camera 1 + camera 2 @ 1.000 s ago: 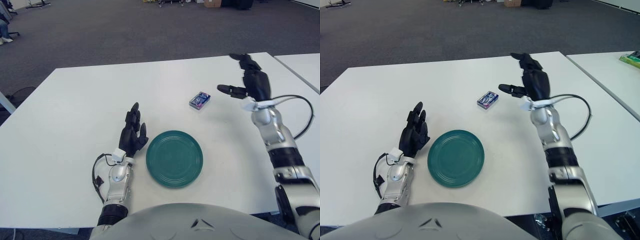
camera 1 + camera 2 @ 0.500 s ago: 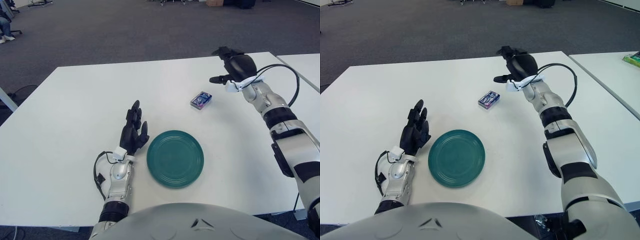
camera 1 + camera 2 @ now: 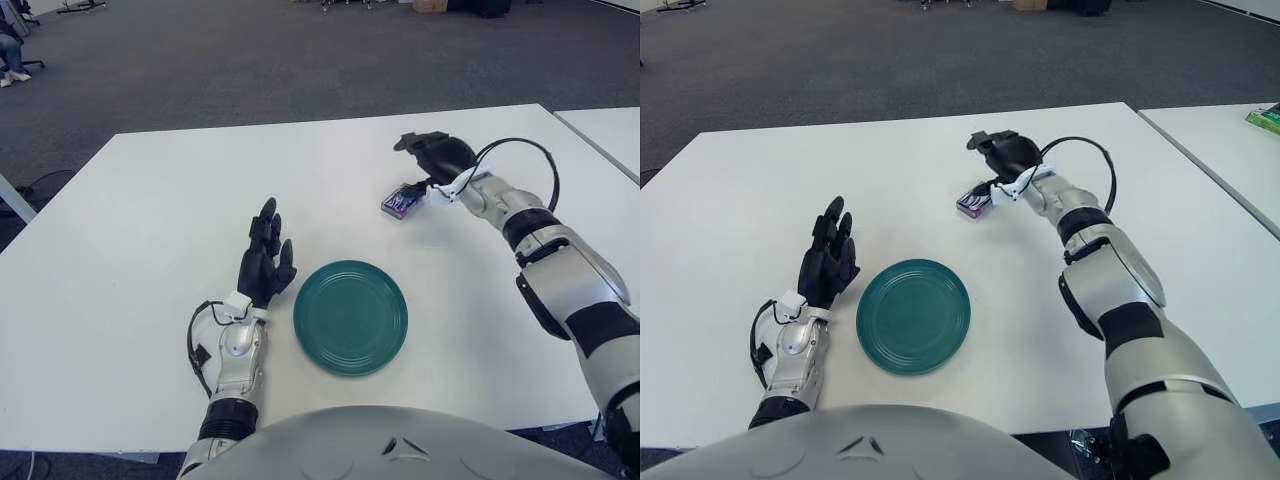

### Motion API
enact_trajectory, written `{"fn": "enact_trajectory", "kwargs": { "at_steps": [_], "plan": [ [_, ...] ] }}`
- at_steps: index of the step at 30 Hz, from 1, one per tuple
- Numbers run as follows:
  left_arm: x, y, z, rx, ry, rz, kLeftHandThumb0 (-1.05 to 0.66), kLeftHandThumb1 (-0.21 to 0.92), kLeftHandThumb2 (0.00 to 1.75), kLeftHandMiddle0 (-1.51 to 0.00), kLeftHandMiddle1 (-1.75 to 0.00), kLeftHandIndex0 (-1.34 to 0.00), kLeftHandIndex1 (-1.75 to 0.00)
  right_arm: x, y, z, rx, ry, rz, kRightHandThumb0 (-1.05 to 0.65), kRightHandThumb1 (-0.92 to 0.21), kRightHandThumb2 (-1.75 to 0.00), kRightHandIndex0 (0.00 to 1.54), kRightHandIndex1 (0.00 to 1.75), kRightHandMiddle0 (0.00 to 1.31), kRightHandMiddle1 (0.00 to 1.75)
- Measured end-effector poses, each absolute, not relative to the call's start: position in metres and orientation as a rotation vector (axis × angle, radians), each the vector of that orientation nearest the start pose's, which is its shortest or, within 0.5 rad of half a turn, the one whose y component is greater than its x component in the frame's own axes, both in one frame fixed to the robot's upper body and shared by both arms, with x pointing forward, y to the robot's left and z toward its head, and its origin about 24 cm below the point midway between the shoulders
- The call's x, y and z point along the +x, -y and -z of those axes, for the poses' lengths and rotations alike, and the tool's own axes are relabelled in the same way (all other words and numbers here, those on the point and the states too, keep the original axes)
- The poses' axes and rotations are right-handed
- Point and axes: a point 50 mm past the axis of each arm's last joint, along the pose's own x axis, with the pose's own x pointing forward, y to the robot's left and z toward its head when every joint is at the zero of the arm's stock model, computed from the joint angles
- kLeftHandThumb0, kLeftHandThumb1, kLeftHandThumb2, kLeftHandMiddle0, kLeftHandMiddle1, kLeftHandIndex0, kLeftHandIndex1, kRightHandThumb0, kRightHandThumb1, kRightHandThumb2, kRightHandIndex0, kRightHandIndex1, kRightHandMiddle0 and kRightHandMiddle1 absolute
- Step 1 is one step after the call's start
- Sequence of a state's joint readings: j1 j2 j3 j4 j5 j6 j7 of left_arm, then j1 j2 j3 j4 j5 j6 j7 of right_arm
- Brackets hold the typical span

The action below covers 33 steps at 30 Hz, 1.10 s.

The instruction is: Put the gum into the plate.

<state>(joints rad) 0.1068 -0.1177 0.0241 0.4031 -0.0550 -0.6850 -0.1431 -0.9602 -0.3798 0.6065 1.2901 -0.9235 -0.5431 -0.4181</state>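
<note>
My right hand (image 3: 432, 160), fingers spread, hovered just right of the gum (image 3: 400, 201); I judged a clumsy closing could knock it farther from the plate (image 3: 350, 317).

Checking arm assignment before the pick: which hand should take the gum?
Right. The right hand is right at the gum pack, fingers over its far edge. The left hand shows left of the plate, fingers extended, well away from the gum, so it would likely have to reach much farther.
</note>
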Motion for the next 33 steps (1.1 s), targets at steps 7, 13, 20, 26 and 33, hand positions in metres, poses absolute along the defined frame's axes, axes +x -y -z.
{"fn": "enact_trajectory", "kwargs": {
  "at_steps": [7,13,20,26,33],
  "plan": [
    [0.210,-0.131,0.007,-0.142,0.191,0.036,-0.80,0.92,0.61,-0.12,-0.01,0.00,-0.38,0.369,0.152,-0.053,-1.598,0.293,-0.530,-0.67,-0.92,-0.38,0.47,0.07,0.00,0.72],
    [0.210,-0.132,0.008,-0.144,0.186,0.024,-0.79,0.92,0.59,-0.13,-0.01,0.00,-0.41,0.355,0.159,-0.026,-1.638,0.192,-0.615,-0.66,-0.92,-0.41,0.49,0.07,0.00,0.68],
    [0.211,-0.134,0.011,-0.157,0.161,0.014,-0.79,0.92,0.57,-0.12,0.00,0.00,-0.39,0.354,0.159,-0.023,-1.674,0.188,-0.634,-0.64,-0.92,-0.39,0.50,0.08,0.00,0.64],
    [0.211,-0.134,0.011,-0.157,0.160,0.014,-0.79,0.92,0.57,-0.12,0.00,0.00,-0.39,0.356,0.158,-0.025,-1.701,0.184,-0.649,-0.64,-0.92,-0.39,0.49,0.07,0.00,0.62],
    [0.212,-0.133,0.011,-0.159,0.161,0.016,-0.79,0.92,0.57,-0.11,0.00,0.00,-0.39,0.358,0.155,-0.026,-1.738,0.180,-0.651,-0.64,-0.92,-0.42,0.49,0.07,0.00,0.61]
  ]
}}
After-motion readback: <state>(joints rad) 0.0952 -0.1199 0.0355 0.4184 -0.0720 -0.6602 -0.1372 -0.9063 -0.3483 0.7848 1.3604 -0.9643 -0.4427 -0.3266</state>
